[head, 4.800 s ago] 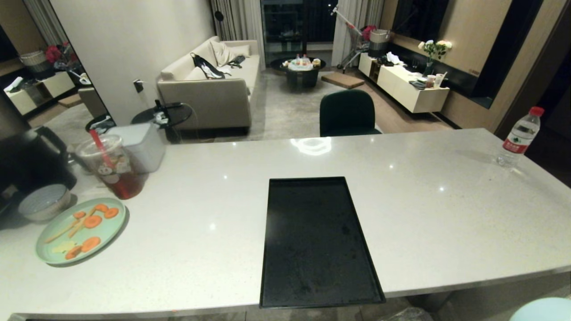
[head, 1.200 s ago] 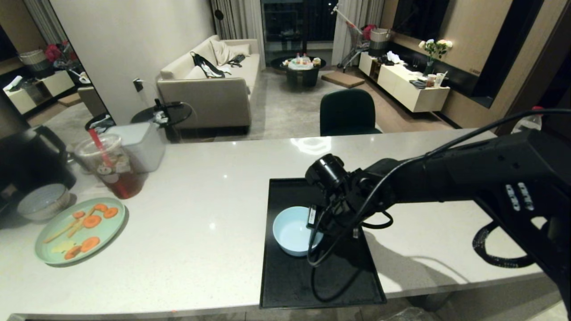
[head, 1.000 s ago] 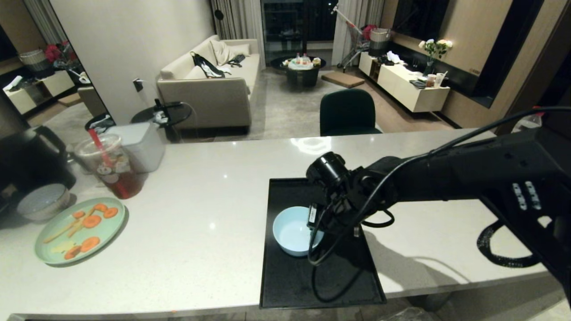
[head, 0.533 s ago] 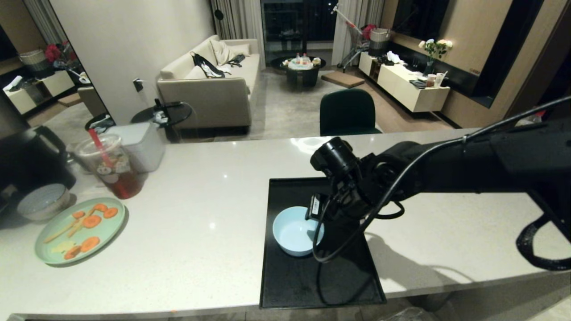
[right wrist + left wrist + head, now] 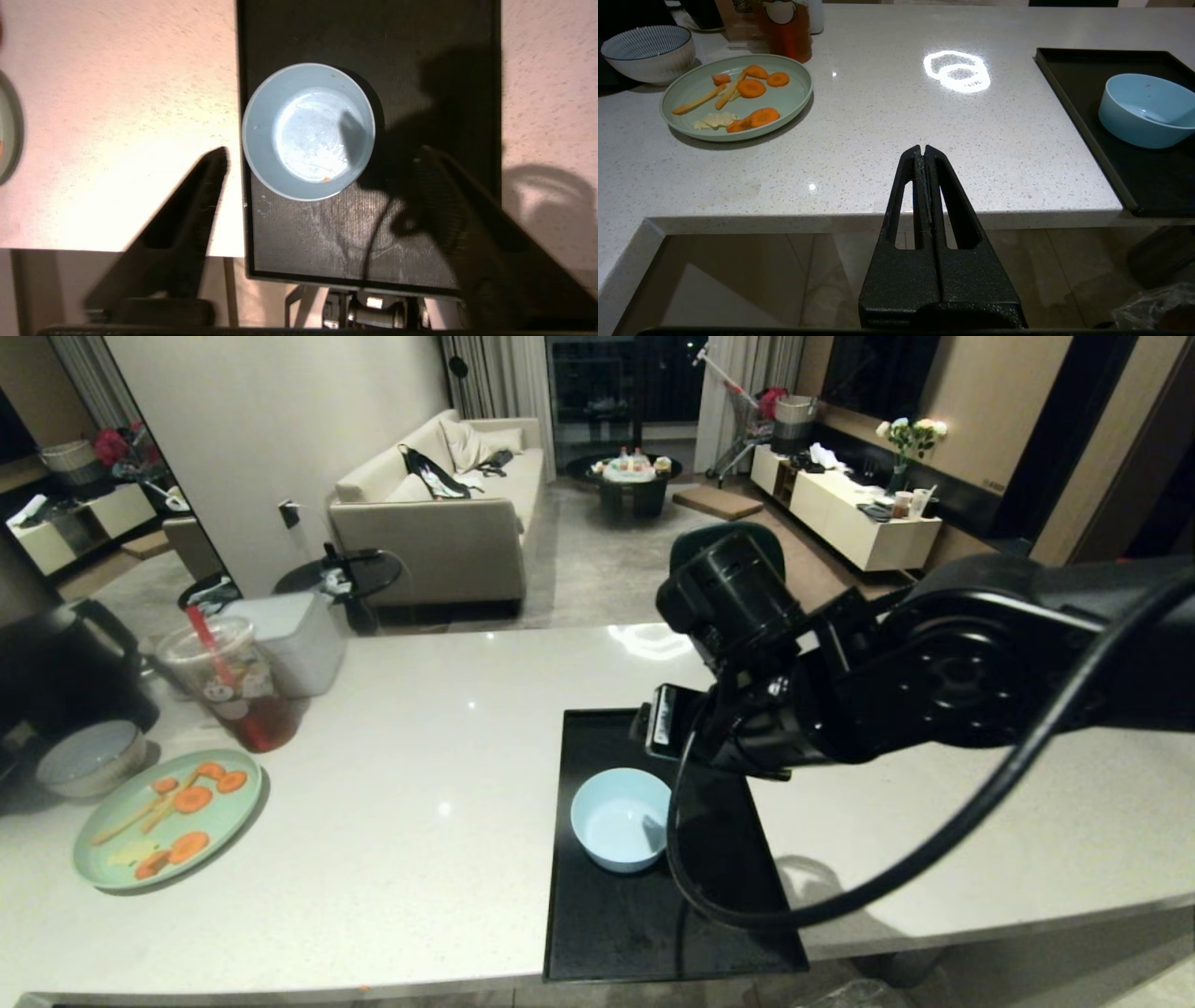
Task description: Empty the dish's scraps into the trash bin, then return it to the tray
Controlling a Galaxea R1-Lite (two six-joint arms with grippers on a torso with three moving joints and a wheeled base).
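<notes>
In the head view the dish [image 5: 620,819] sits upright on the tray [image 5: 653,933], toward its left rim, with the right arm above it. The left wrist view shows the left gripper [image 5: 923,150] at the surface [image 5: 878,140] edge, jaws pressed together. The right wrist view shows the right gripper [image 5: 322,156] above the dish [image 5: 308,130], jaws wide apart and holding nothing.
</notes>
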